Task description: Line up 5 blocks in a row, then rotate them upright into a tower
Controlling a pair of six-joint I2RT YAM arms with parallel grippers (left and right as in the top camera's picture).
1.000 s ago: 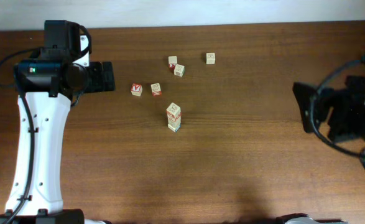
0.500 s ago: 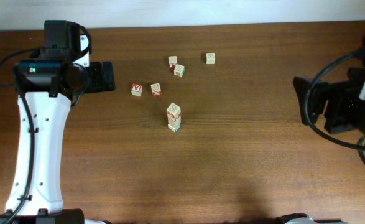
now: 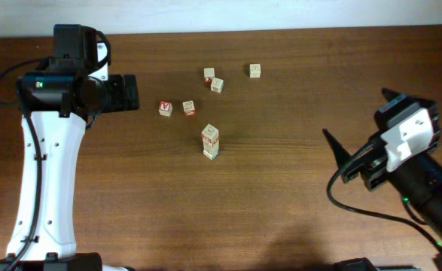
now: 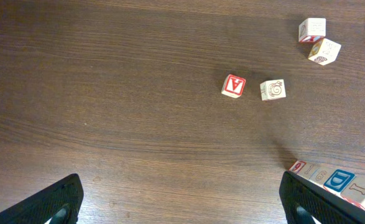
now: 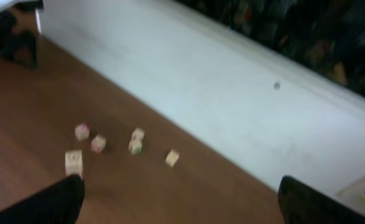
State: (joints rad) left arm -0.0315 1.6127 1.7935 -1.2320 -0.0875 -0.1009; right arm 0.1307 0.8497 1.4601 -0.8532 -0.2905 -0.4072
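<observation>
Small pale wooden blocks lie in a loose group at the table's far middle. A short stack of blocks [image 3: 211,141] stands nearest the front; the left wrist view shows a red "9" and a blue "D" on this stack [image 4: 339,182]. Single blocks lie at the back [image 3: 209,74], beside it [image 3: 217,85], farther right [image 3: 255,70] and mid-group [image 3: 189,108]. The red "V" cube [image 3: 165,108] lies leftmost. My left gripper [image 3: 134,92] hangs open left of the group, holding nothing. My right gripper [image 3: 342,162] is open and apart, far right of the stack.
A white wall [image 5: 188,81] runs along the table's far edge. The left arm's white link [image 3: 44,181] stretches over the table's left side. Bare wood [image 4: 138,112] lies between the left gripper and the cubes. The right wrist view is blurred.
My right arm has swung from the table's right edge forward and inward, its gripper now pointing toward the middle. The left arm and all blocks stay put.
</observation>
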